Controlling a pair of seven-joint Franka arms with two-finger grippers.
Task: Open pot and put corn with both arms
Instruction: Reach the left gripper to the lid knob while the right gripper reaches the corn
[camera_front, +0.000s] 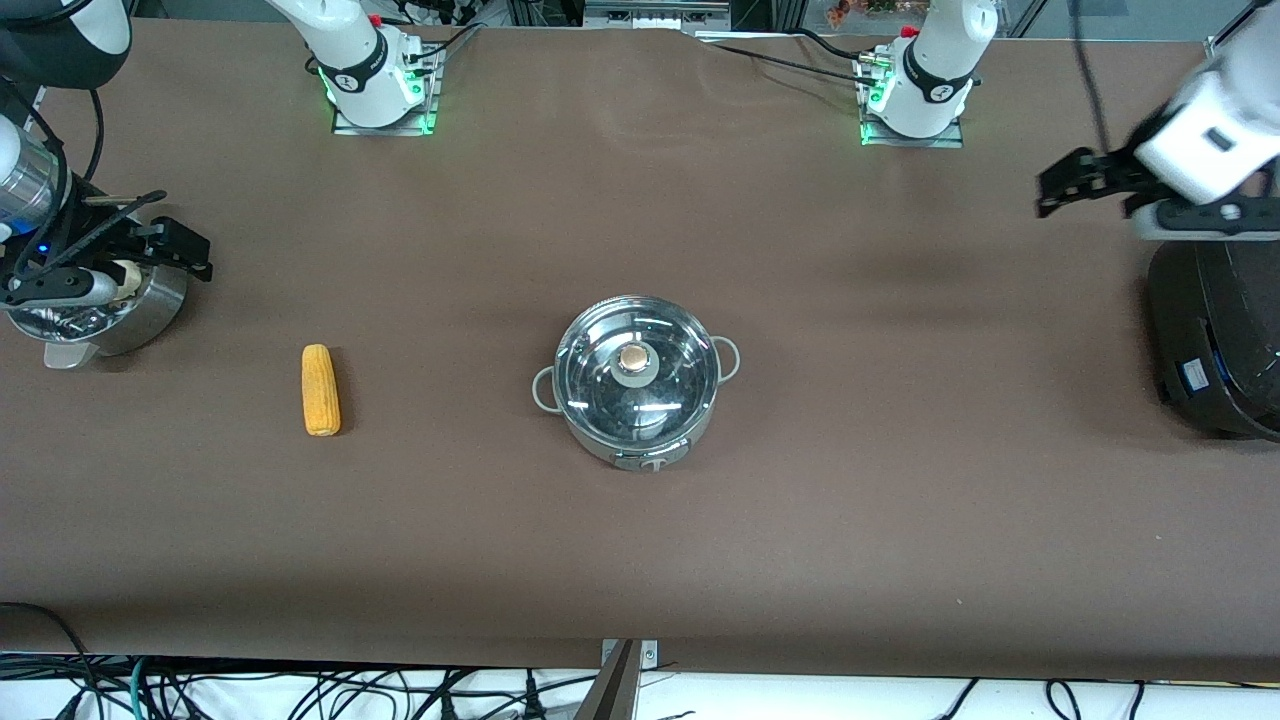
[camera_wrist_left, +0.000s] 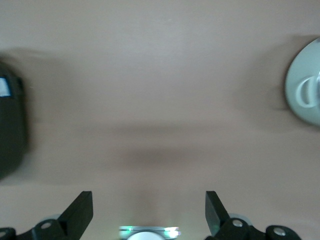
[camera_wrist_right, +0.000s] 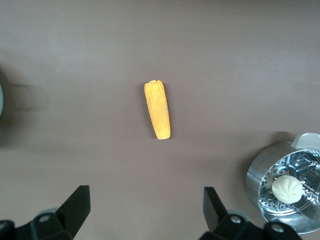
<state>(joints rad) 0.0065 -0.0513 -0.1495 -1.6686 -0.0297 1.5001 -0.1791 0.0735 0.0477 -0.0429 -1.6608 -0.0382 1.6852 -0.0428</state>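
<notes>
With the lidded pot (camera_front: 636, 380) sitting mid-table and the corn (camera_front: 320, 389) lying toward the right arm's end, both the left gripper (camera_front: 1075, 180) and the right gripper (camera_front: 165, 240) are being held with fingers apart, clear of both.

From the left wrist view, the left gripper (camera_wrist_left: 149, 212) hangs over bare brown counter (camera_wrist_left: 160, 75) with jaws spread wide, the pot (camera_wrist_left: 305, 87) and a black cooker (camera_wrist_left: 11, 130) at opposite edges.
</notes>
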